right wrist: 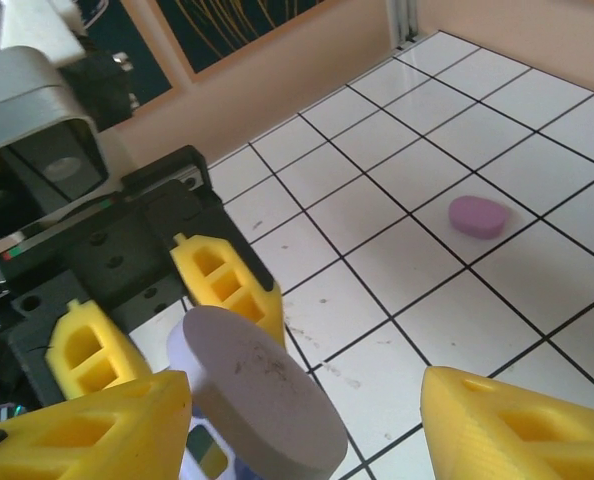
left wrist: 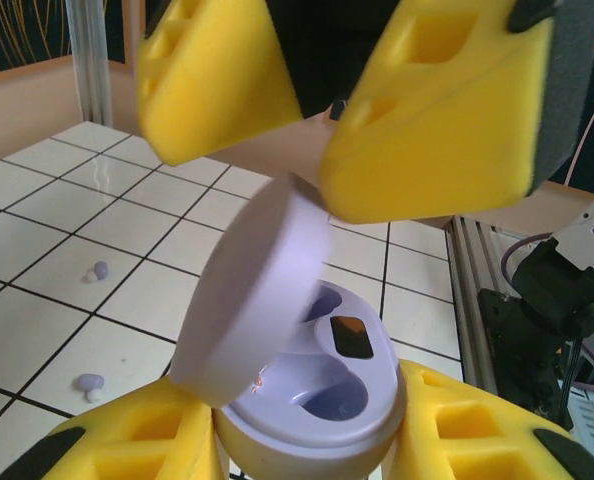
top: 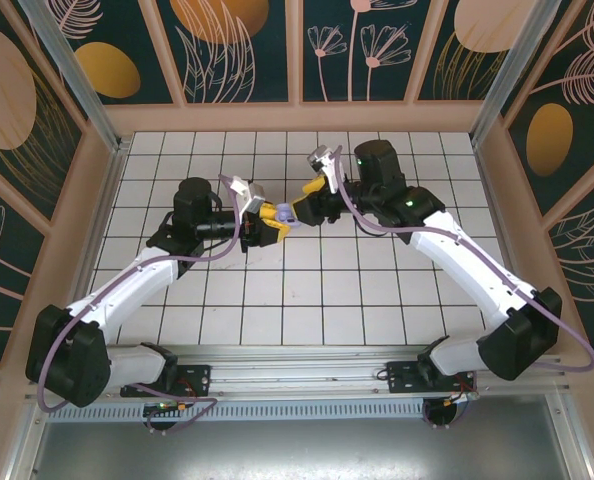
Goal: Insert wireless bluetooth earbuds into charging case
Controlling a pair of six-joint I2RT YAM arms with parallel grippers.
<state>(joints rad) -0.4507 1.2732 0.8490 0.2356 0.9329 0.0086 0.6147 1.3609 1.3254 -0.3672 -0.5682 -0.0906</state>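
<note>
A white tiled table (top: 377, 300) has two robot arms reaching in from its near edge. The left arm (top: 127, 285) and right arm (top: 467, 255) meet at mid-table.

The left gripper (top: 267, 222) is clamped on a lilac case (left wrist: 317, 400), with one finger on each side of its base. The right gripper (top: 305, 208) faces it, fingers spread wide and holding nothing, just beside the raised lid (left wrist: 257, 290).

The case stands open, and both sockets (left wrist: 329, 402) look empty. Two tiny lilac earbuds (left wrist: 99, 270) lie loose on the tiles on the far side of the case, apart from each other.

Opening the case looks done. Picking up and seating each earbud is left.
</note>
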